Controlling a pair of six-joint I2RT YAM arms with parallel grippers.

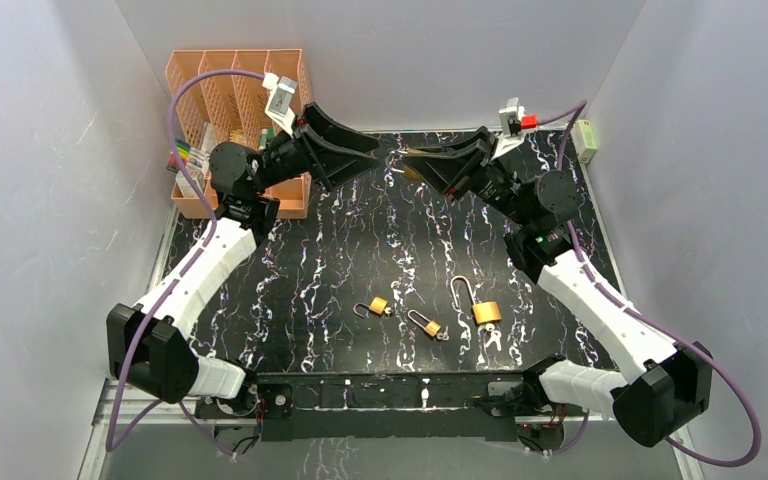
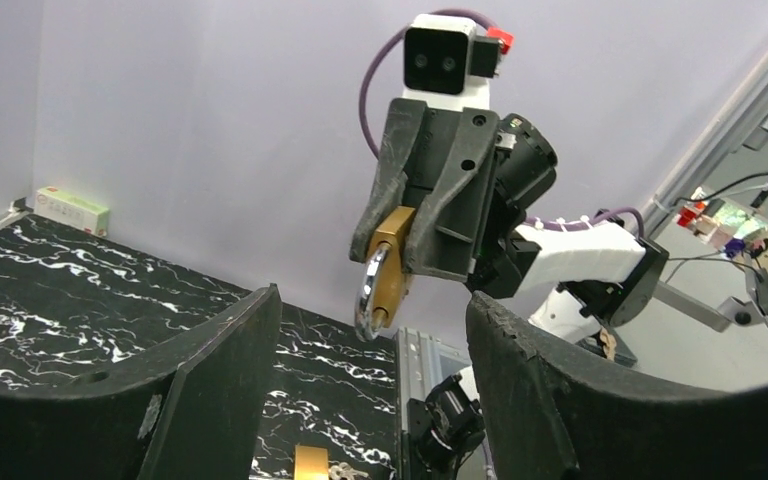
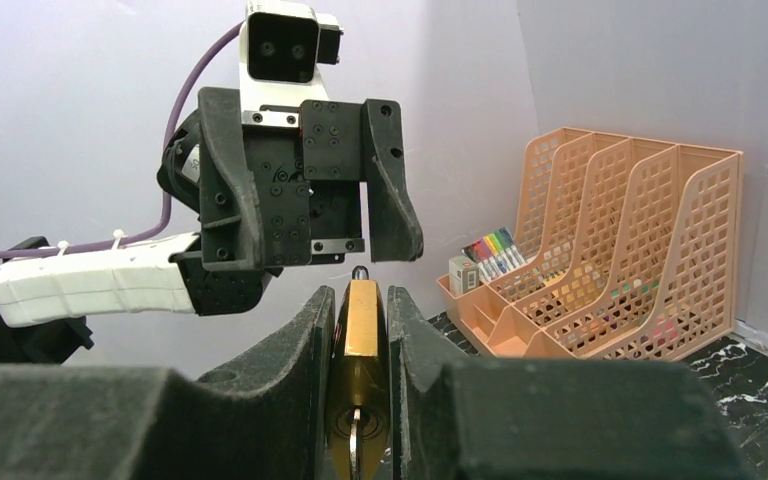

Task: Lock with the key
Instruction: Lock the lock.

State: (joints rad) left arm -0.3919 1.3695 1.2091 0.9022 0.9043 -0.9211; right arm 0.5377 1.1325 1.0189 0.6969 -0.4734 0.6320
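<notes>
My right gripper [image 1: 422,166] is shut on a brass padlock [image 1: 411,172] and holds it in the air above the back of the table. In the right wrist view the padlock [image 3: 363,325] stands edge-on between the pads, with a key [image 3: 353,445] in its keyhole at the near end. In the left wrist view the padlock [image 2: 392,268] hangs out of the right gripper, its silver shackle [image 2: 370,292] towards me. My left gripper [image 1: 372,156] is open and empty, facing the padlock a short way off, jaws wide apart [image 2: 372,305].
Three more brass padlocks lie near the front of the marbled table: a small one [image 1: 378,306], one with keys [image 1: 427,325], a larger one with an open shackle [image 1: 482,308]. An orange file organizer [image 1: 230,95] with pens [image 1: 185,155] stands back left. A small box [image 1: 586,140] sits back right.
</notes>
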